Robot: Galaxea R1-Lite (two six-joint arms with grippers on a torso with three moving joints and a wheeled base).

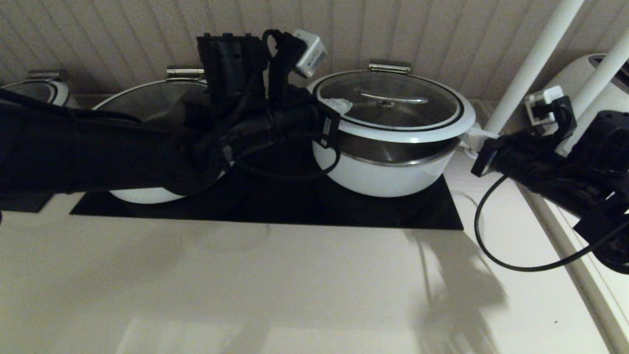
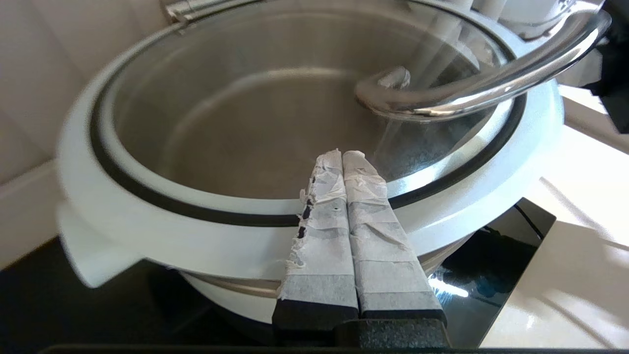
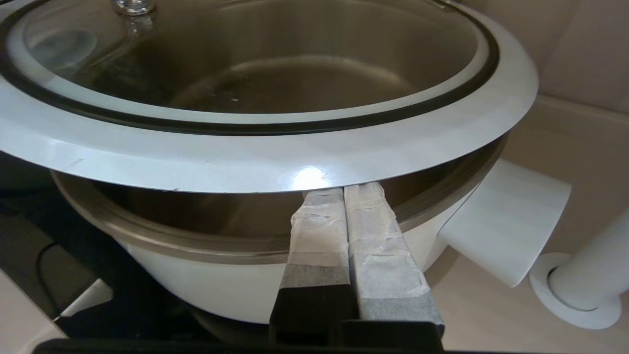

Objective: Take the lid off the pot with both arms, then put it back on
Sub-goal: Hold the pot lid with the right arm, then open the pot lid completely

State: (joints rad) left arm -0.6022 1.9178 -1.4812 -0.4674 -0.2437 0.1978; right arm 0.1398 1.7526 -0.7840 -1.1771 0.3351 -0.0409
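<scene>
The lid (image 1: 393, 105), glass with a white rim, black ring and steel bar handle (image 1: 393, 98), hangs raised over the white pot (image 1: 388, 172); a gap shows the pot's steel inside at the front and right. My left gripper (image 1: 339, 105) is shut, its taped fingers lying on top of the lid's left rim (image 2: 342, 155), tips over the glass. My right gripper (image 1: 469, 140) is shut, its fingertips tucked under the lid's right rim (image 3: 341, 191), above the pot's steel edge. A white side knob (image 3: 501, 221) sticks out beside them.
The pot stands on a black cooktop (image 1: 275, 211). A like white pot with its lid (image 1: 147, 103) sits behind my left arm, and another (image 1: 39, 91) at far left. White poles (image 1: 530, 64) and a white appliance (image 1: 580, 83) stand at the right. The wall is close behind.
</scene>
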